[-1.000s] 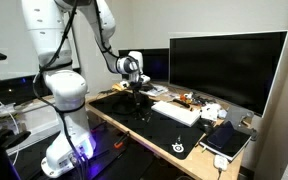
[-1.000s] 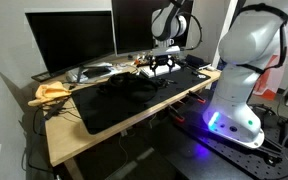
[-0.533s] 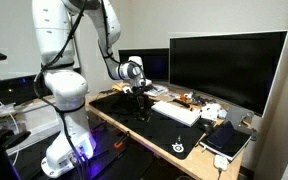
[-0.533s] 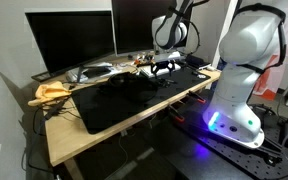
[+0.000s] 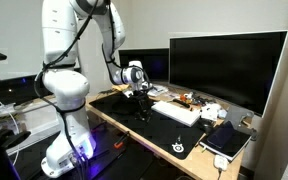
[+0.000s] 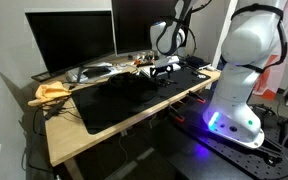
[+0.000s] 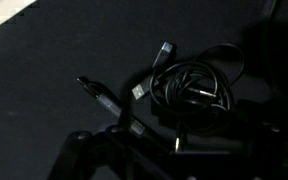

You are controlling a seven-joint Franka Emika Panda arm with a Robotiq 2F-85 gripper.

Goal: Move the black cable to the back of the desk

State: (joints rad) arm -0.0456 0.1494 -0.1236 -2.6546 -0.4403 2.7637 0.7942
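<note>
The black cable (image 7: pixel 189 90) lies in a loose coil on a black desk mat, with USB plugs sticking out to its left. In the wrist view it sits just beyond my gripper (image 7: pixel 179 150). The dark fingers look spread apart, with nothing between them. In both exterior views the gripper (image 5: pixel 139 92) (image 6: pixel 164 72) hangs low over the mat near the light wood desk (image 5: pixel 109 125) (image 6: pixel 94 138). The cable itself is too small and dark to make out there.
Two large black monitors (image 5: pixel 224 65) (image 6: pixel 69 40) stand along the desk's back. A white keyboard (image 5: pixel 176 113) and small clutter lie before them. A dark tablet (image 5: pixel 227 137) sits at one end and a yellow cloth (image 6: pixel 52 92) at the other. The robot base (image 6: pixel 238 123) stands beside the desk.
The arm's upper links have swung a little and the gripper has shifted slightly lower over the mat. The desk items have not moved.
</note>
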